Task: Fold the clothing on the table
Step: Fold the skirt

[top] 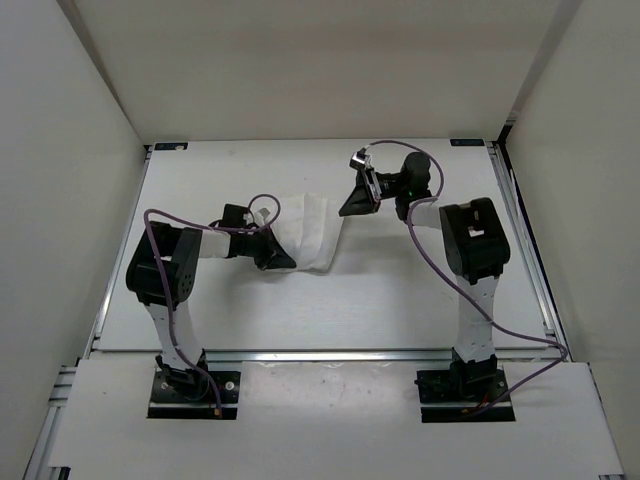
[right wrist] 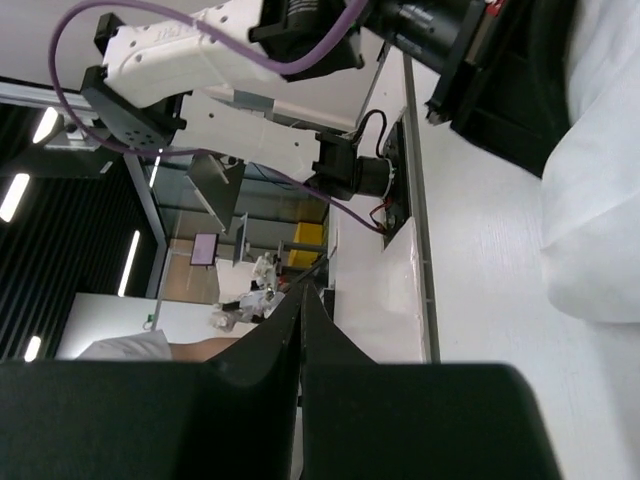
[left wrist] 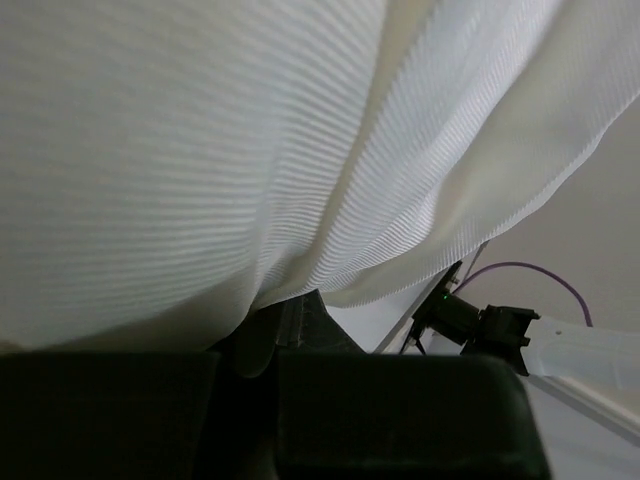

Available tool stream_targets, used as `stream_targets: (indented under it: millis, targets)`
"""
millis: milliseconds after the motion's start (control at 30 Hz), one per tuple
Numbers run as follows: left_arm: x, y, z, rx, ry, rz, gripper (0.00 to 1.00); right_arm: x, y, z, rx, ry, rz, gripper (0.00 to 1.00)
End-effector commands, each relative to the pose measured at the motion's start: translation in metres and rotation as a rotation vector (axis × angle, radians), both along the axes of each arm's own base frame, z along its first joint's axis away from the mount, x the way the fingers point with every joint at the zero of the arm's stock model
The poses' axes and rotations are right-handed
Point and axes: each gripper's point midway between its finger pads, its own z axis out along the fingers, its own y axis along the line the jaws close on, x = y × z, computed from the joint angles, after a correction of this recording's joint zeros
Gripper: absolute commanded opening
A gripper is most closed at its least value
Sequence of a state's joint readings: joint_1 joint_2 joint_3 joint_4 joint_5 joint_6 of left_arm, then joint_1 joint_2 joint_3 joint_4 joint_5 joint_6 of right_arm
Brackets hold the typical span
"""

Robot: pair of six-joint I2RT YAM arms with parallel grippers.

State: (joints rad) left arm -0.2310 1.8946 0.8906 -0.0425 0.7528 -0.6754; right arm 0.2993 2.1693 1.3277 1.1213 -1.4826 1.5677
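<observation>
The clothing (top: 304, 229), white and finely ribbed, lies on the table (top: 400, 300) near its middle. My left gripper (top: 278, 257) sits at the garment's near-left corner, shut on the fabric. In the left wrist view the clothing (left wrist: 250, 150) drapes over the dark fingers (left wrist: 305, 322) and hides their tips. My right gripper (top: 352, 204) hovers just right of the garment's far-right edge, shut and holding nothing. In the right wrist view its fingers (right wrist: 315, 330) press together, and the clothing (right wrist: 600, 200) bulges at the right edge.
White walls enclose the table on the left, back and right. A silver rail (top: 320, 353) runs along the near edge, and another rail (top: 522, 240) along the right side. Purple cables (top: 430, 255) loop off both arms. The left arm (right wrist: 190, 50) shows in the right wrist view.
</observation>
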Motion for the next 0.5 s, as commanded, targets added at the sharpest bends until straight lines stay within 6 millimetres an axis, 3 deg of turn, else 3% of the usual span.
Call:
stream_targets:
  millis: [0, 67, 100, 133, 167, 233, 300, 333, 433, 467]
  targets:
    - [0.022, 0.016, -0.007, 0.032, -0.082, 0.072, 0.00, -0.044, -0.015, 0.021, -0.008, -0.132, 0.212, 0.00]
    - [0.030, 0.012, -0.003, 0.006, -0.097, 0.074, 0.00, -0.047, -0.013, 0.025, 0.004, -0.152, 0.214, 0.11]
    - [0.036, 0.010, 0.002, -0.009, -0.112, 0.071, 0.00, -0.050, -0.012, 0.028, 0.009, -0.164, 0.223, 0.27]
    - [0.037, 0.008, 0.008, -0.029, -0.111, 0.074, 0.00, -0.050, -0.013, 0.028, 0.013, -0.166, 0.225, 0.36]
    - [0.046, 0.003, 0.021, -0.071, -0.142, 0.079, 0.00, -0.051, -0.012, 0.032, 0.018, -0.179, 0.225, 0.37]
    - [0.060, 0.003, 0.068, -0.175, -0.269, 0.118, 0.00, -0.049, -0.009, 0.031, 0.023, -0.166, 0.228, 0.32]
    - [0.061, 0.005, 0.114, -0.301, -0.317, 0.180, 0.00, -0.041, -0.007, 0.028, 0.032, -0.133, 0.234, 0.18]
    - [0.062, 0.014, 0.138, -0.342, -0.391, 0.210, 0.00, -0.041, -0.004, 0.029, 0.037, -0.138, 0.239, 0.03]
    - [0.050, 0.035, 0.185, -0.430, -0.444, 0.309, 0.00, -0.034, 0.017, 0.008, 0.031, -0.104, 0.280, 0.00]
    - [0.042, 0.054, 0.201, -0.404, -0.476, 0.352, 0.00, -0.029, 0.034, -0.002, 0.031, -0.105, 0.318, 0.00]
